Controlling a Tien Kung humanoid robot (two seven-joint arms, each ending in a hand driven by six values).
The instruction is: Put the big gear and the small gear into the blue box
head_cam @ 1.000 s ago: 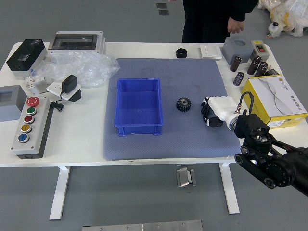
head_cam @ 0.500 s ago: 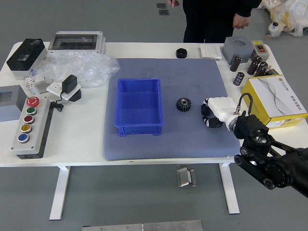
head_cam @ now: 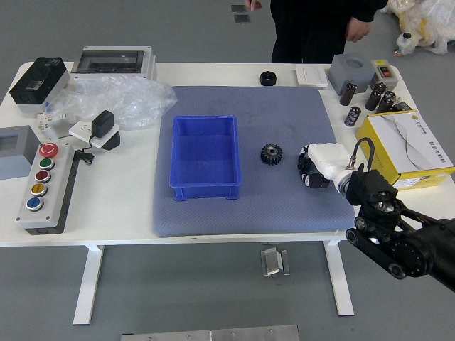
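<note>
Over the right part of the grey-blue mat hangs my right hand [head_cam: 313,168], black and white, reaching in from the right. What lies beneath it is hidden, and whether it holds a gear cannot be told. Left of the hand, a black toothed gear [head_cam: 271,153] lies flat on the mat, apart from it. The blue box [head_cam: 206,151] stands open at the top on the mat's left half, with its bare blue floor showing. My left hand is out of view.
A black ring [head_cam: 268,78] lies behind the mat. A yellow and white carton [head_cam: 407,145] and dark cylinders [head_cam: 348,94] stand right, a button panel [head_cam: 48,187] and plastic film [head_cam: 124,101] left. Beyond the far edge stands a person, both hands off the table.
My right hand has shifted only slightly, its arm almost still. At the far side, the person's left-hand side hand has come into view at the top, and the other has moved slightly right.
</note>
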